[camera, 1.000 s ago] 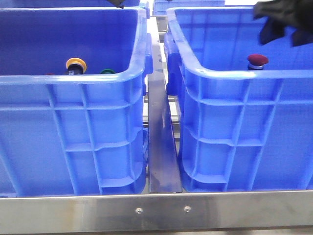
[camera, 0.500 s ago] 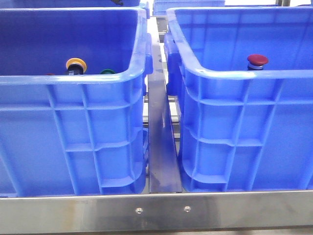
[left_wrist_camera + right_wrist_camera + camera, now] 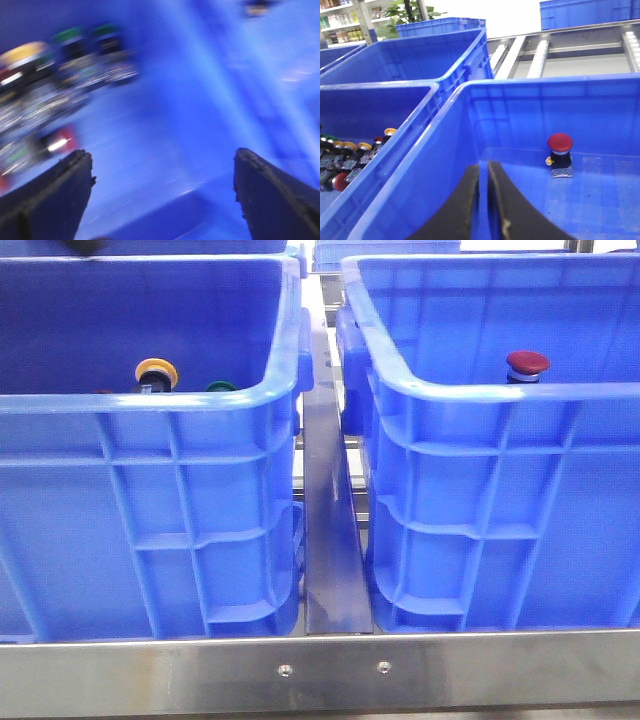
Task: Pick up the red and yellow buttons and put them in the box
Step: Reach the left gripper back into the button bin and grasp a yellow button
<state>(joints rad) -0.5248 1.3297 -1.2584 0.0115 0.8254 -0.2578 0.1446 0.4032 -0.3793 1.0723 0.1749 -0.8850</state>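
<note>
Left tool (image 3: 162, 200), jaws spread and empty, hovers inside the left crate (image 3: 150, 400); a red button lies nearest it. Right tool (image 3: 483, 200) closed, empty.

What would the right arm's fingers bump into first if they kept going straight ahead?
Probably the smooth blue plastic floor of the right-hand crate. The closed right fingers aim past its rim, left of the dark red mushroom-capped button; depth is uncertain.

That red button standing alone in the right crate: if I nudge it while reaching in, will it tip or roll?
The red button looks top-heavy: a wide mushroom cap on a narrower body, so a sideways nudge would probably tip it. Once on its side, the round cap may let it roll in an arc. The crate floor looks smooth and glossy, so it might slide first.
</note>
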